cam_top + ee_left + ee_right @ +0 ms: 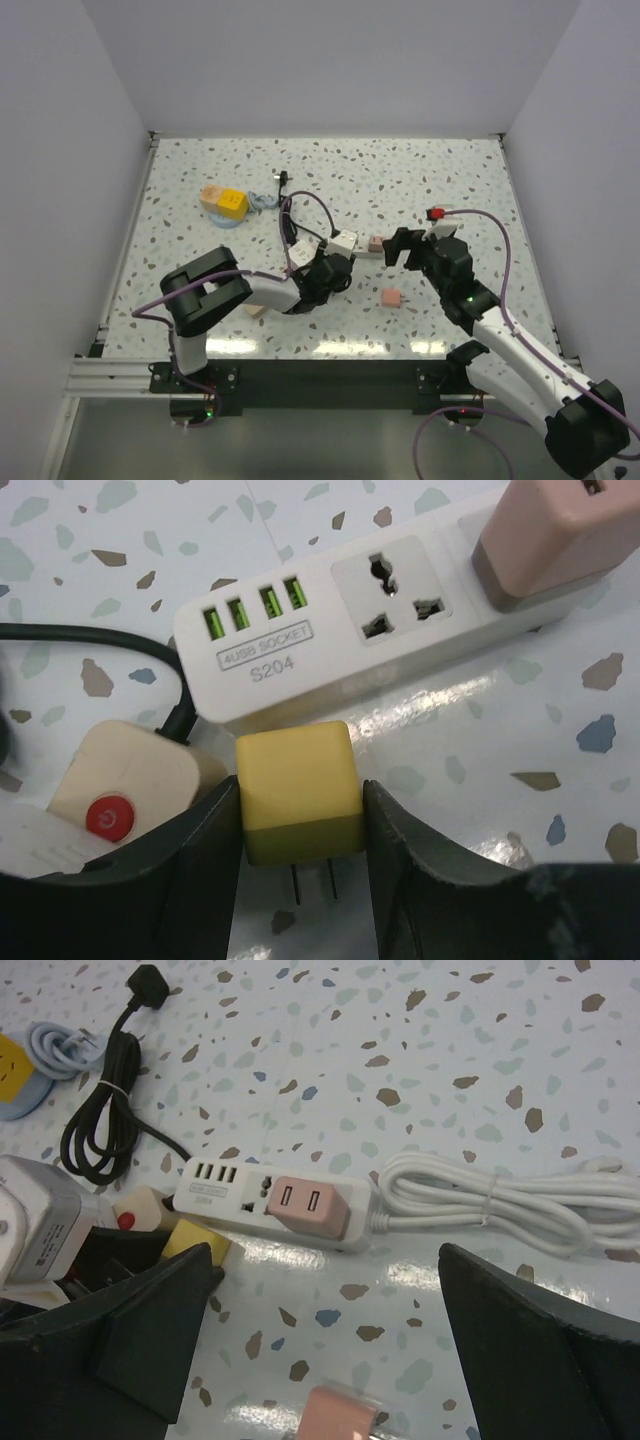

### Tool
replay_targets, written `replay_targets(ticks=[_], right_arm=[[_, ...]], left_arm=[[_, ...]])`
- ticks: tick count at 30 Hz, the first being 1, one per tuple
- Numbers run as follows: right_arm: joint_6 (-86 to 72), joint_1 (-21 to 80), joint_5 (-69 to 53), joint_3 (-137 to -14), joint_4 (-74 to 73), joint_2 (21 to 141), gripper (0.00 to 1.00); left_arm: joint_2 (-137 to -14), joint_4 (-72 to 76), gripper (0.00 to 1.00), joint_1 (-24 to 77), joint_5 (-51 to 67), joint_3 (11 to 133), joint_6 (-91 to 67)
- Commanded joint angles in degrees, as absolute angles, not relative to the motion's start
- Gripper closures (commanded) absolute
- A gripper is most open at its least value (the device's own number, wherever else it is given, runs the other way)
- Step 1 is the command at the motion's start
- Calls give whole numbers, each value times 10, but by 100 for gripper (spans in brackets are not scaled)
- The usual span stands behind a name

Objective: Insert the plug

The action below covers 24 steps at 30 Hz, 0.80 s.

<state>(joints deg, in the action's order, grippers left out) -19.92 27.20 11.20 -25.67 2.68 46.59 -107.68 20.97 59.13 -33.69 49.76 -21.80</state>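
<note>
Yellow plug (297, 780) clamped in left gripper (300, 805), prongs pointing away from the power strip (400, 620); right gripper (340, 1305) gapes empty

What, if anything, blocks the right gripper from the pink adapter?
Probably nothing, so yes: the right gripper is open, the pink adapter stands exposed ahead, the left gripper at the other end of the strip.

matt plastic plug (297, 790), glossy table (560, 730), prongs (333, 880) probably metal.
</note>
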Motion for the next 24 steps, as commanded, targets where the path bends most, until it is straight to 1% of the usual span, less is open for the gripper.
replay_targets(ticks=[1, 2, 6, 7, 8, 14, 18, 24], right_arm=[[-178, 269, 34, -256, 66, 455, 2], [-176, 269, 16, -259, 67, 454, 3], [-169, 270, -74, -265, 83, 457, 5], [-170, 270, -114, -265, 90, 460, 5], [-173, 270, -129, -267, 94, 464, 5], [-208, 271, -237, -274, 154, 532, 11], [-235, 284, -276, -280, 199, 571, 12], [-243, 338, -280, -302, 226, 612, 12]], left_arm=[[-1012, 306, 100, 588, -351, 426, -170], [-993, 325, 100, 587, -349, 389, -153], [-890, 380, 100, 588, -324, 317, -108], [-875, 396, 100, 588, -319, 306, -93], [-861, 404, 100, 588, -314, 286, -86], [-760, 510, 100, 592, -260, 194, -35], [-709, 579, 100, 595, -225, 147, -3], [-667, 627, 100, 597, -154, 103, 39]])
